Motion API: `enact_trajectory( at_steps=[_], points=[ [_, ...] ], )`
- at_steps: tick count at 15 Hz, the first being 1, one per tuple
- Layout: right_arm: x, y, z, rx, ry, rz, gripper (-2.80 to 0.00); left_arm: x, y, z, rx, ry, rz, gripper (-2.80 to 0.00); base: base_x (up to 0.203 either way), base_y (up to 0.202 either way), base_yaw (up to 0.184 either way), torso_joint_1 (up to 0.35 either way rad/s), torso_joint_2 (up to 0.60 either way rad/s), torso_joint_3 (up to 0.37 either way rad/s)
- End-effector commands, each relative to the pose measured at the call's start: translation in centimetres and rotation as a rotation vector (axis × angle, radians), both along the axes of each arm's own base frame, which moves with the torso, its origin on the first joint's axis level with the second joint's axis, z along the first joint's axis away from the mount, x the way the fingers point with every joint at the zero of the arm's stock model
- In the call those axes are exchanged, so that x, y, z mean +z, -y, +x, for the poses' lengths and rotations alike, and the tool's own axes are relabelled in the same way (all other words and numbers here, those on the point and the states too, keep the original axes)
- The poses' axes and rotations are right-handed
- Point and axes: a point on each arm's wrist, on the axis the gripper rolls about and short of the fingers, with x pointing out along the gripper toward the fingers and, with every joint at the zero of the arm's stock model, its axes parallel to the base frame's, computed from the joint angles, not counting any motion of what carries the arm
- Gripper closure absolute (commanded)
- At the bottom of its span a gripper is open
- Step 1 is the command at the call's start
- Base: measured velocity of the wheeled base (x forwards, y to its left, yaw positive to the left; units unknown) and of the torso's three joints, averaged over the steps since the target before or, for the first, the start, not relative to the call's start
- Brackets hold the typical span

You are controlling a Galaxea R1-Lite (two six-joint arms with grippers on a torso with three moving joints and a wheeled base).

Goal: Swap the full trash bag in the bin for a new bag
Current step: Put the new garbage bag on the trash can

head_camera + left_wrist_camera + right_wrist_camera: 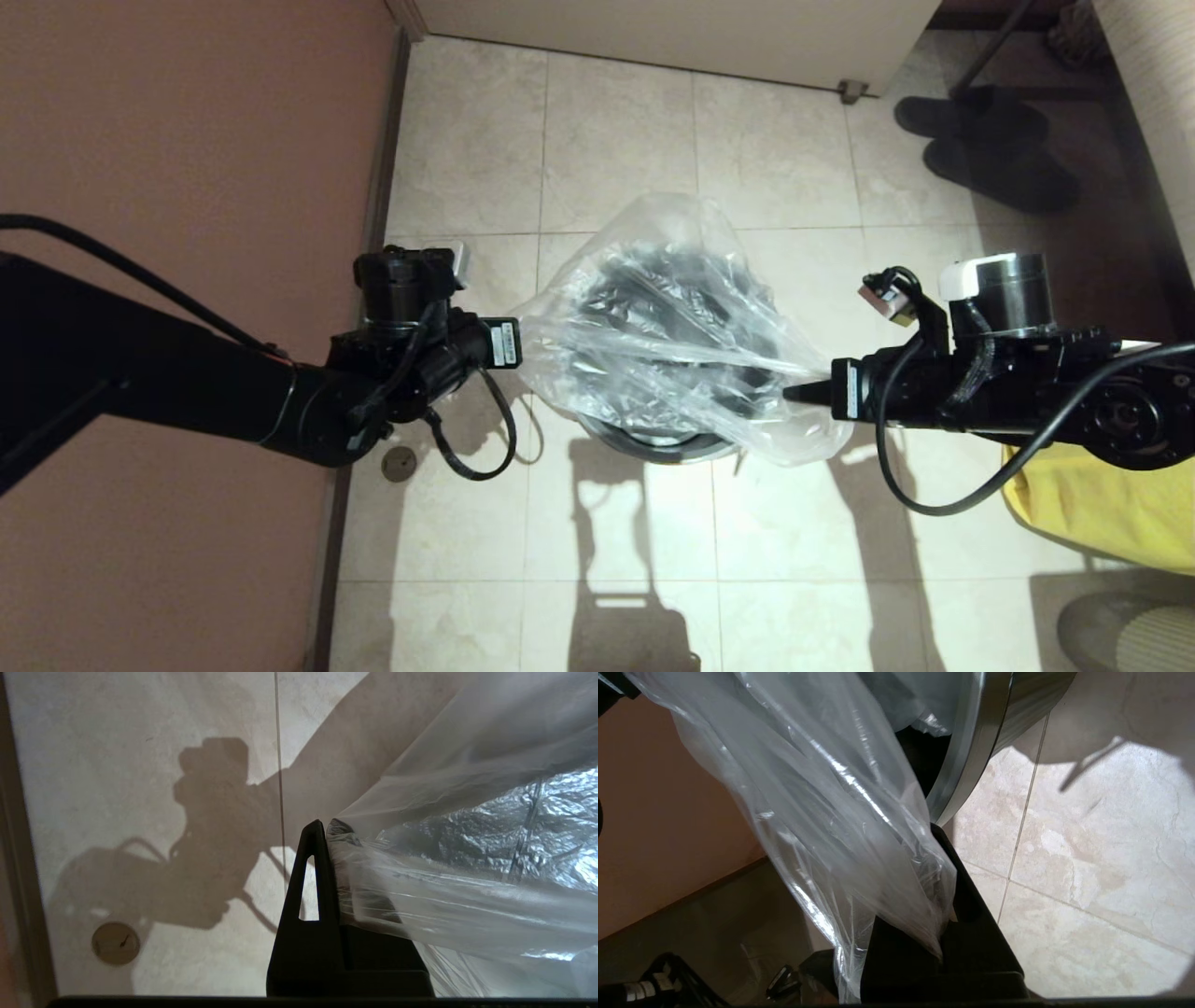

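Note:
The new bag (pixel 653 327), thin and clear, is held loose and rumpled over the bin (pixel 653 450), whose grey rim shows below it. My left gripper (pixel 518 345) is shut on the bag's left edge. My right gripper (pixel 794 394) is shut on its right edge. In the left wrist view the black fingers (pixel 310 868) of the left gripper (pixel 325 828) pinch the new bag (pixel 444 896) above the tile floor. In the right wrist view the new bag (pixel 822 788) runs into the right gripper (pixel 927 844) next to the bin's rim (pixel 971 765). An opaque yellow bag (pixel 1102 504) lies on the floor under my right arm.
A brown wall (pixel 140 140) runs close along the left, with a round floor drain (pixel 399 463) at its foot. Dark slippers (pixel 990 140) lie at the back right beside furniture. A pale door or cabinet front (pixel 672 28) closes the far side.

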Motion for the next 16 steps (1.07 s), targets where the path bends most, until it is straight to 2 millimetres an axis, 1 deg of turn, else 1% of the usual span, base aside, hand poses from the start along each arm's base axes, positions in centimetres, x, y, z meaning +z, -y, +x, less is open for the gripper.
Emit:
enact_trajectory(
  at_steps=[1,3,4,7,8,9,10,13,15,16],
  points=[
    [-2.2,0.3,1.6,-0.019,-0.041,-0.009,0.00,-1.9,0.7,1.8,0.001,-0.027,0.012,0.00,0.000,0.000,0.000,0.000,0.00,0.000],
    [-2.6,0.7,2.2,-0.034,-0.049,-0.010,0.00,-2.6,1.1,2.7,0.000,-0.030,0.014,0.00,0.000,0.000,0.000,0.000,0.00,0.000],
    [-2.4,0.8,2.4,-0.039,-0.045,-0.007,0.00,-3.0,1.3,2.9,0.000,-0.037,0.016,0.00,0.000,0.000,0.000,0.000,0.00,0.000],
    [-2.2,0.9,2.3,-0.039,-0.040,-0.004,0.00,-2.8,1.5,2.8,-0.003,-0.031,0.015,0.00,0.000,0.000,0.000,0.000,0.00,0.000],
    [-1.9,0.9,2.2,-0.039,-0.033,-0.002,0.00,-2.4,1.5,2.7,-0.004,-0.023,0.012,-1.09,0.000,0.000,0.000,0.000,0.00,0.000],
    [-1.5,0.9,2.0,-0.039,-0.024,0.001,0.00,-1.7,1.4,2.4,-0.004,-0.009,0.007,-2.80,0.000,0.000,0.000,0.000,0.00,0.000],
    [-1.1,1.0,1.7,-0.039,-0.017,0.005,-2.80,-1.1,1.3,2.2,-0.002,0.004,0.002,-2.80,0.000,0.000,0.000,0.000,0.00,0.000],
    [1.4,0.9,0.2,-0.047,0.004,0.066,-2.80,1.8,1.0,0.4,-0.009,0.060,-0.020,-2.80,0.000,0.000,0.000,0.000,0.00,0.000],
    [2.7,0.5,-1.2,-0.028,-0.002,0.073,-2.80,3.7,0.7,-1.4,-0.020,0.074,-0.028,-2.80,0.000,0.000,0.000,0.000,0.00,0.000],
    [3.1,0.3,-1.8,-0.019,-0.001,0.074,-2.80,4.3,0.5,-2.2,-0.026,0.077,-0.031,-2.80,0.000,0.000,0.000,0.000,0.00,0.000]
  ],
)
